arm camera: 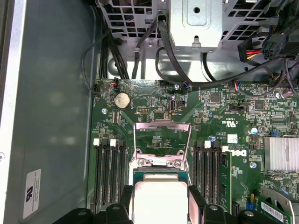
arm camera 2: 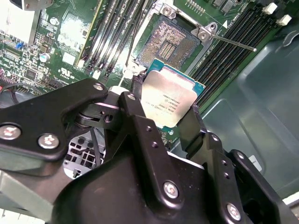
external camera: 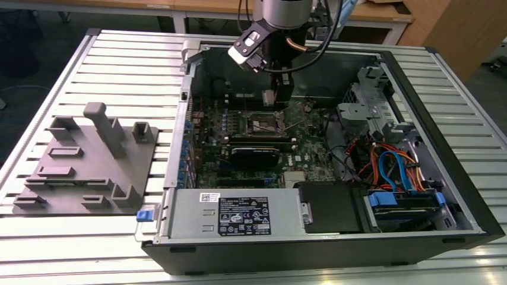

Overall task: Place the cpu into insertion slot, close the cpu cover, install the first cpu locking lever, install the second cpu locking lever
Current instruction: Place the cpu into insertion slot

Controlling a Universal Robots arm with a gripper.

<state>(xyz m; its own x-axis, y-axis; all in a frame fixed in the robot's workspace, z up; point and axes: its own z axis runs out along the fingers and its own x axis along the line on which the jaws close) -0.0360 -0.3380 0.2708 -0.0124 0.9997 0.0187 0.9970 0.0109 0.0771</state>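
In the second wrist view, part of the cpu is hidden behind the fingers of the gripper. In the first wrist view, the cpu is cut off by the picture's edge. In the exterior view, the arm is cut off at the top edge.

cpu: lid was dull, smooth silver-grey metal; cpu cover was bright bare metal; table was matt, ribbed grey metal.

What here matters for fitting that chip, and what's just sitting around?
In the job: hand shut on the cpu; insertion slot, empty; cpu cover, raised; locking lever.
Just lying about: memory slots; coin battery; grey moulded tray; coloured cables.
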